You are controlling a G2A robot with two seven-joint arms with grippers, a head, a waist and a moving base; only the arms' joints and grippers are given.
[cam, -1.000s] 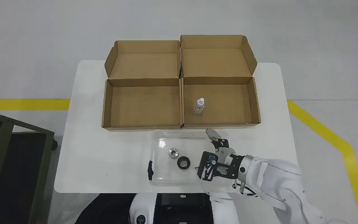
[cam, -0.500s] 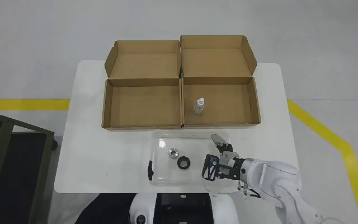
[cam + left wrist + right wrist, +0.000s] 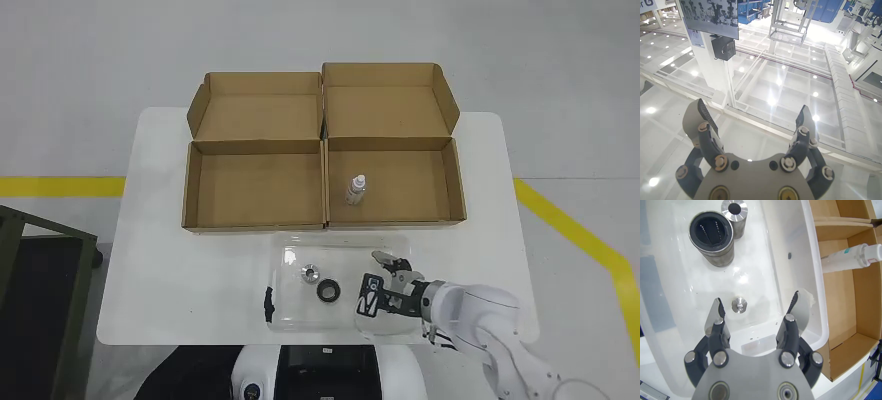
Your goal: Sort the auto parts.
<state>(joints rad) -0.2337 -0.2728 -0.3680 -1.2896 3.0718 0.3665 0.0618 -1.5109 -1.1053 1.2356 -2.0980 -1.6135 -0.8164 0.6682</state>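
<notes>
A clear plastic tray (image 3: 292,246) near the table's front holds a black-lined steel bearing sleeve (image 3: 712,247) (image 3: 328,292), a silver cylinder (image 3: 735,217) (image 3: 310,271) and a small silver fitting (image 3: 739,306). My right gripper (image 3: 757,305) (image 3: 375,281) hangs open inside the tray's right end. The small fitting lies on the tray floor, below its fingers. A white bottle (image 3: 355,188) (image 3: 848,256) stands in the right cardboard box (image 3: 440,200). My left gripper (image 3: 753,115) is open and empty, pointing up at the ceiling.
The left cardboard box (image 3: 195,195) sits beside the right one, both with lids folded back. A black piece (image 3: 268,303) rests at the tray's left edge. Bare white table (image 3: 190,290) lies left of the tray.
My right gripper has come down at the tray's right end, first toward the right, then back left. The parts and the bottle have stayed in place.
</notes>
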